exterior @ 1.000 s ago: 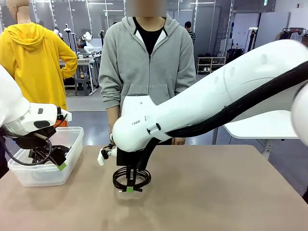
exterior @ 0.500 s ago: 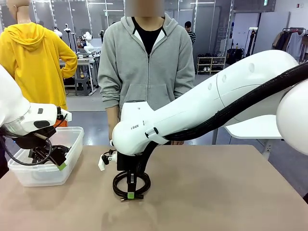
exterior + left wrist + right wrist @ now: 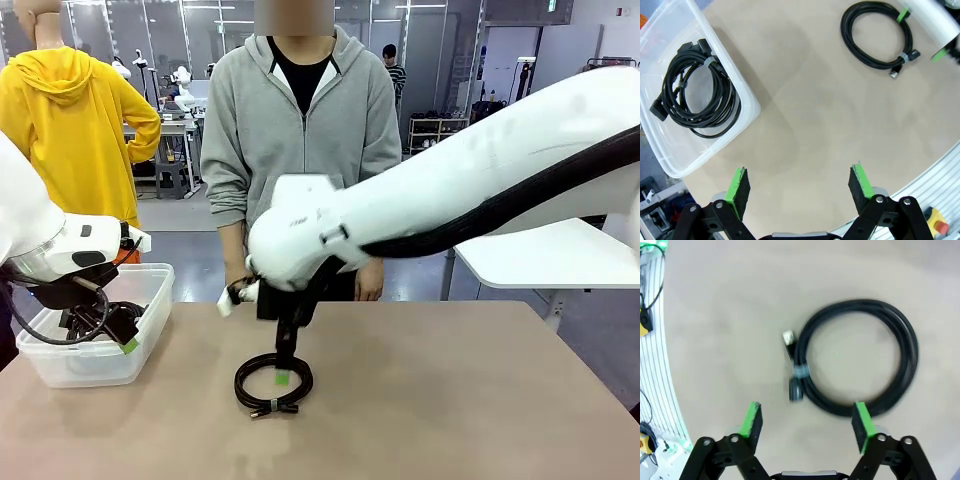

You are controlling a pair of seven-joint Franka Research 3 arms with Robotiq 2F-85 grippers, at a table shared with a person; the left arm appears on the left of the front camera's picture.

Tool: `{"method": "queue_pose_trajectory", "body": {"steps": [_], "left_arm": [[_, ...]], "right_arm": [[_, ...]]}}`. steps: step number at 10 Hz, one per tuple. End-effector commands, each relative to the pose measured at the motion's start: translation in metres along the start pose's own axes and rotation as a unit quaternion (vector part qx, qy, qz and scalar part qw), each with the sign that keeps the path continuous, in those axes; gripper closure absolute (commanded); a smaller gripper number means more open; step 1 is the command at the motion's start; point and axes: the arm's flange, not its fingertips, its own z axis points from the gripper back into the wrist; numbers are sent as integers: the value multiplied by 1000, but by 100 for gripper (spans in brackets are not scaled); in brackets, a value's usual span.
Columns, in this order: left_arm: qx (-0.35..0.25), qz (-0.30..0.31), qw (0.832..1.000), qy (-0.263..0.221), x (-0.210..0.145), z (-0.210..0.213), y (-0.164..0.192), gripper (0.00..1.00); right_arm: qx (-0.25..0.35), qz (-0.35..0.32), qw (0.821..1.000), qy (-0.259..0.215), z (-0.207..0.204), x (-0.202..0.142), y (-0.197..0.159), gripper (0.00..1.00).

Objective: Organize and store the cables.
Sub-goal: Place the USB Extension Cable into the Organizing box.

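Right claw (image 3: 284,377) hangs just above the middle of the worktop (image 3: 480,400), fingers spread wide and holding nothing. Right wrist view confirms it: both green pads (image 3: 861,421) stand well apart, with bare worktop between them.

Directly below the right claw lies one coiled cable (image 3: 273,384), flat on the worktop, a round coil of a few loops. In the right wrist view this cable (image 3: 860,360) shows a pale band around the loops on one side, with a metal plug end (image 3: 788,337) and a dark plug end pointing off the coil beside the band. The coil touches neither pad in that view.

Left claw (image 3: 800,186) is held over the left part of the worktop, also spread wide and empty. Beside it stands a clear plastic bin (image 3: 747,97) at the worktop's left edge. Inside the bin rests a second coiled cable (image 3: 697,95), larger and looser, with black plug ends at its rim.

A person in a grey hoodie (image 3: 305,130) stands at the far side of the worktop, hands low near its edge.
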Motion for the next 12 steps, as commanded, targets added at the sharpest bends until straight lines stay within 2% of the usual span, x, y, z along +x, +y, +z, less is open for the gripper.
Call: {"method": "queue_pose_trajectory", "body": {"steps": [1, 2, 4, 5, 8, 10, 12], "left_arm": [[1, -39, 999, 3, 3, 11, -1, 0], [-13, -53, 999, -2, 6, 13, -2, 0], [-30, -83, 996, 18, 24, 8, -6, 0], [-36, -89, 995, 28, 36, 6, -9, 0], [-59, -134, 987, 66, 86, -10, -22, 0], [-53, -181, 979, 82, 114, -22, -36, 0], [-63, -198, 971, 115, 135, -40, -46, 0]], "right_arm": [[0, 3, 999, -35, 56, -61, 24, 0], [-4, -9, 998, -58, 83, -94, 30, 0], [-16, -24, 991, -127, 125, -167, 49, 0], [-20, -26, 985, -168, 141, -202, 62, 0], [-69, -87, 966, -233, 170, -296, 100, 0], [-104, -117, 950, -270, 181, -340, 125, 0], [-127, -147, 937, -289, 185, -355, 136, 0]]}}
